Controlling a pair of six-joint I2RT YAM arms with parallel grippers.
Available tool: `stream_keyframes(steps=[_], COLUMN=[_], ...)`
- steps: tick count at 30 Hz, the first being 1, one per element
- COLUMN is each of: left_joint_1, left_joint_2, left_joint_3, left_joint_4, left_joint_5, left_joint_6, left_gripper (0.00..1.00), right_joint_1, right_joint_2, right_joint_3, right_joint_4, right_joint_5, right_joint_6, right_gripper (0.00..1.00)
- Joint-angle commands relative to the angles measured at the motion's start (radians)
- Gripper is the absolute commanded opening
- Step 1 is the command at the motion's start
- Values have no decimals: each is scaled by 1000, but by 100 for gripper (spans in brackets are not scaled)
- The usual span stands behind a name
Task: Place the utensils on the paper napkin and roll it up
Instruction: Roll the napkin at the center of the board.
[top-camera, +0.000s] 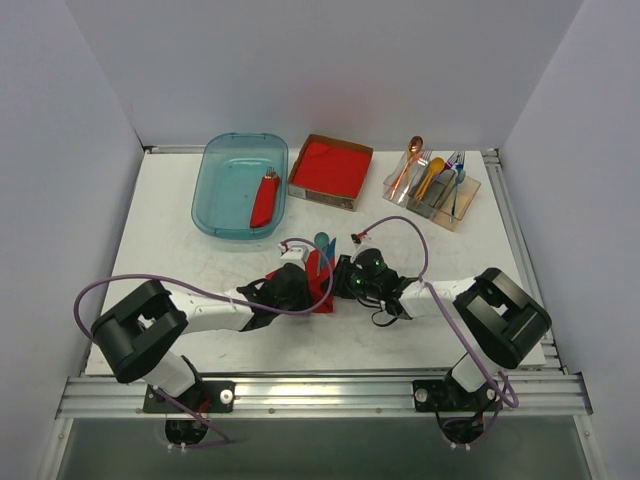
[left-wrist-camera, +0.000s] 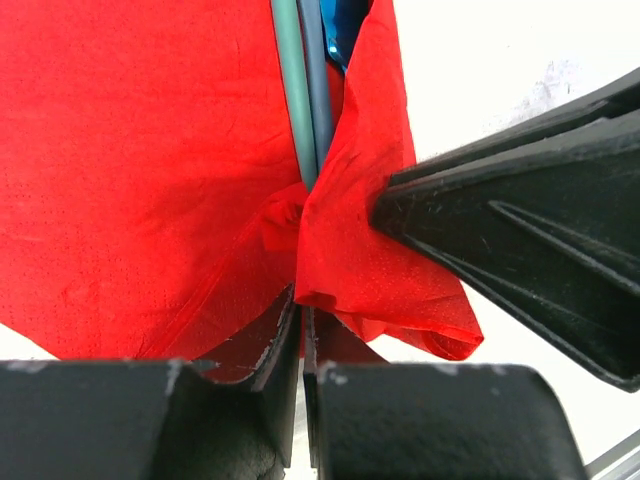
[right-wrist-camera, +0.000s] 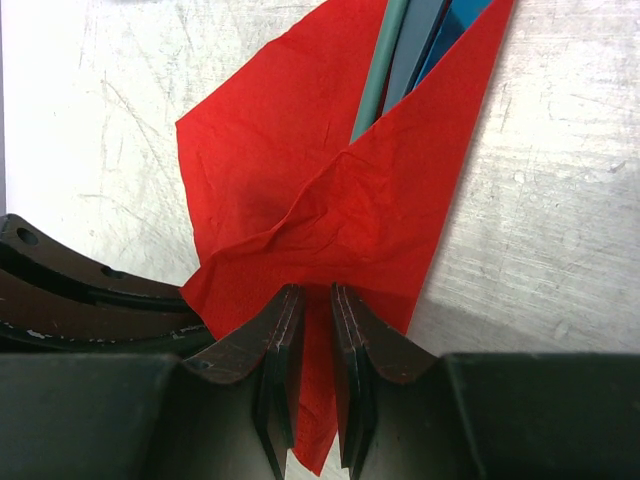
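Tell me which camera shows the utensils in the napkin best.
Right wrist: the utensils lie side by side, clear, running under the paper napkin fold. Left wrist shows their handles vanishing into bunched napkin, close and cropped. Top external shows only the teal spoon bowl and a blue handle poking out.

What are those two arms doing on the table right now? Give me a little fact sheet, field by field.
Napkin: paper napkin, red, creased, partly folded over the cutlery
Cutlery: utensils, teal and blue handles poking out of the fold
Left arm: left gripper pinching a bunched napkin fold
Right arm: right gripper partly open at the napkin's near corner
Behind: blue tub holding a red roll; cardboard box of red napkins; clear holder of spare cutlery
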Motion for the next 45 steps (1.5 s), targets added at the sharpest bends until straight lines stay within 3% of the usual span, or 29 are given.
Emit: stream_keyframes(steps=[1,27,36,45], left_joint_1=[-3,-7,-10,-10], left_joint_2=[-7,-43,-57,-248], left_joint_3=[33,31,22,23], left_joint_4=[49,35,18,-133], left_joint_5=[-31,-52,-69,-124], left_joint_6=[9,21,29,21], left_gripper=[13,13,2,2], right_joint_1=[8,29,40,58], right_joint_2=[-35,104,121,134], right_joint_3=[-12,-10,13,34], right_joint_4=[49,245,238,184], right_joint_5=[11,-37,-32,0], right_joint_6=[16,82,79,65], right_gripper=[18,18,18,18])
